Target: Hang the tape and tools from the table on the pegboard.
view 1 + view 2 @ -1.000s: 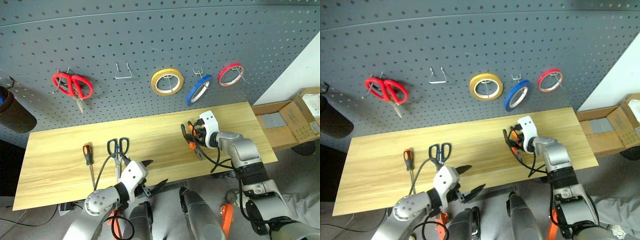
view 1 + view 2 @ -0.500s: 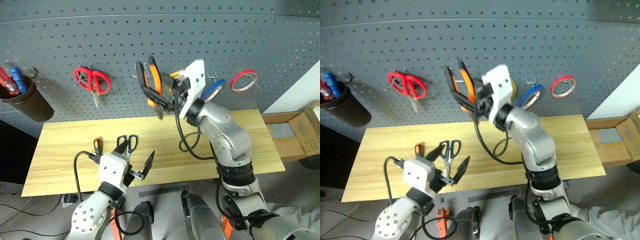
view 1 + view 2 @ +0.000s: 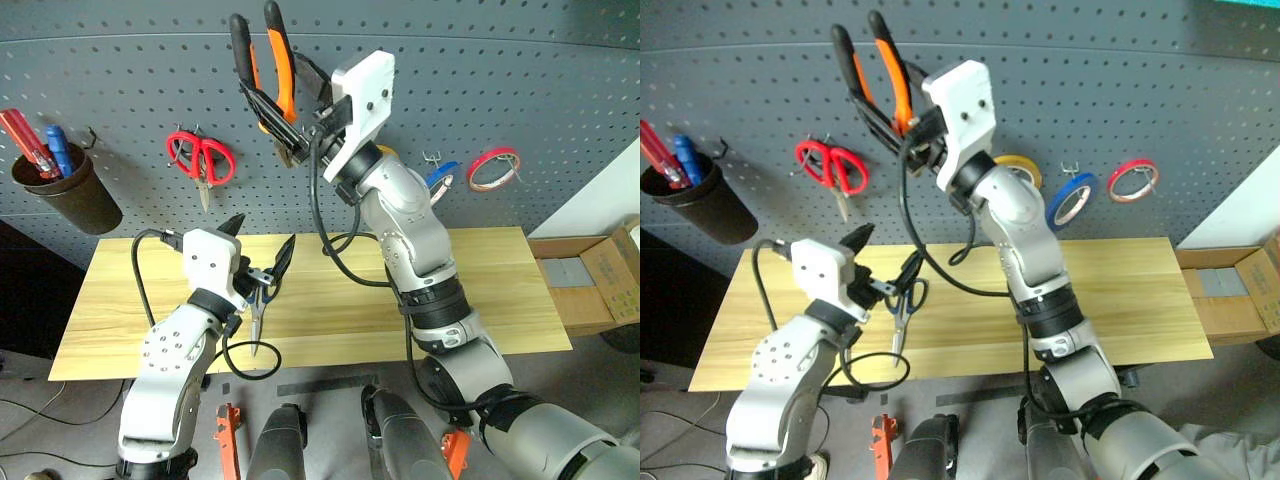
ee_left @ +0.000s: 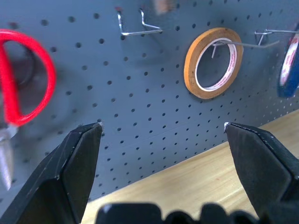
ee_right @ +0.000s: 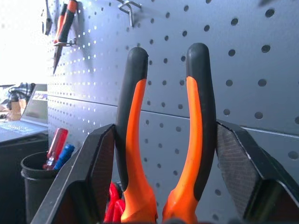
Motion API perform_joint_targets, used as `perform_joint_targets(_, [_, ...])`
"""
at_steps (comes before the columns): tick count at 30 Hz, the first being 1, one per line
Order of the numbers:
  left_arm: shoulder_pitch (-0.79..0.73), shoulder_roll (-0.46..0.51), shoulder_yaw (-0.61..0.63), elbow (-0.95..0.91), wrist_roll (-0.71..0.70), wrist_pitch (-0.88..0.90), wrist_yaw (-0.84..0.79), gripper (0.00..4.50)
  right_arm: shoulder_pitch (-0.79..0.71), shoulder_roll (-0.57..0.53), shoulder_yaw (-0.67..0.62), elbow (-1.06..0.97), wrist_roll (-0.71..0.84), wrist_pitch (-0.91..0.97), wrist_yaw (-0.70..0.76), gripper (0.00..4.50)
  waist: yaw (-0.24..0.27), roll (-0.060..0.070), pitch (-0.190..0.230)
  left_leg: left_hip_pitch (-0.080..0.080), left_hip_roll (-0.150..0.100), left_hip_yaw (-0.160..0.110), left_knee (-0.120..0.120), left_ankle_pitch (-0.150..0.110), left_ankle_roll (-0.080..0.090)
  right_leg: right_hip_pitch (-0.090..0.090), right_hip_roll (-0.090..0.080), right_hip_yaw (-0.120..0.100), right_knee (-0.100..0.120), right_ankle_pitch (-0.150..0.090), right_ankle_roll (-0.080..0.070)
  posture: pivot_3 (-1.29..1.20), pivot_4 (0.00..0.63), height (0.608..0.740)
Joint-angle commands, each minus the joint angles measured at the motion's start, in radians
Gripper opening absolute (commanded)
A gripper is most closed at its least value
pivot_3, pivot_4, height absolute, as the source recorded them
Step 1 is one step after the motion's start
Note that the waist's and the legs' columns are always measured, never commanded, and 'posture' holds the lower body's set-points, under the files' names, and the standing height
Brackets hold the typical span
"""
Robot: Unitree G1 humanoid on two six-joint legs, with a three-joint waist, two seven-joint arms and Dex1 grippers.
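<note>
My right gripper [image 3: 298, 118] is raised high in front of the dark grey pegboard [image 3: 520, 90], shut on the orange-and-black pliers [image 3: 266, 55], whose handles point up. In the right wrist view the pliers [image 5: 166, 130] stand between the two fingers [image 5: 93, 172]. My left gripper [image 3: 262, 238] hovers open and empty above the wooden table [image 3: 480, 290], facing the board. Scissors with dark handles [image 3: 902, 318] lie on the table just beyond it, partly hidden. The blue tape [image 3: 440, 178] hangs on a hook on the pegboard.
On the board hang red-handled scissors [image 3: 200, 160], a yellow tape ring [image 4: 212, 63], a red tape ring [image 3: 494, 168] and a dark cup with pens [image 3: 65, 185]. A bare wire hook [image 4: 138, 28] is left of the yellow ring. A cardboard box [image 3: 600, 270] stands right of the table.
My right gripper lifted the pliers from the table up in front of the pegboard, handles now pointing up. My left gripper rose, still open. The camera also shifted.
</note>
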Motion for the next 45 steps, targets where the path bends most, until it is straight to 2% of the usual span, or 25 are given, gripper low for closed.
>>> perform_joint_targets(1, [-0.033,0.013,-0.016,0.025,0.003,-0.033,-0.023,4.50,-0.062,0.027,-0.002,0.024,-0.013,-0.107,-0.020,2.71,0.000,0.000,0.000,0.000,0.000,0.000,0.000,0.000,0.000,0.000,0.000,0.000,0.000,0.000,0.000,0.12,0.243,0.740])
perform_joint_targets(10, [-0.124,0.014,-0.047,0.126,0.015,-0.064,-0.051,4.50,-0.173,0.042,-0.017,0.197,-0.096,-0.322,-0.154,2.71,0.000,0.000,0.000,0.000,0.000,-0.001,-0.001,0.000,0.000,-0.001,-0.004,-0.002,0.000,0.000,0.000,0.12,0.268,0.740])
perform_joint_targets(25, [-0.158,0.012,-0.030,0.153,0.011,-0.061,-0.047,4.50,-0.229,0.053,-0.007,0.412,-0.149,-0.481,-0.252,2.71,-0.001,0.002,0.005,0.000,0.000,-0.007,-0.001,0.000,0.000,0.000,-0.005,-0.002,0.000,0.000,0.000,0.12,0.306,0.740])
perform_joint_targets(33, [-0.183,0.030,-0.006,0.150,-0.005,-0.035,-0.050,4.50,-0.232,0.030,-0.013,0.472,-0.157,-0.505,-0.259,2.71,-0.001,0.005,0.013,0.000,-0.001,-0.008,-0.001,0.000,0.000,0.000,-0.005,-0.003,0.000,0.000,0.000,0.11,0.342,0.740])
perform_joint_targets(45, [-0.174,0.038,0.014,0.153,-0.006,-0.018,-0.048,4.50,-0.088,0.018,-0.003,0.463,-0.167,-0.404,-0.233,2.71,-0.001,0.008,0.029,-0.001,-0.001,-0.008,-0.001,0.000,0.000,0.000,-0.006,-0.004,-0.001,0.000,0.000,0.10,0.350,0.740])
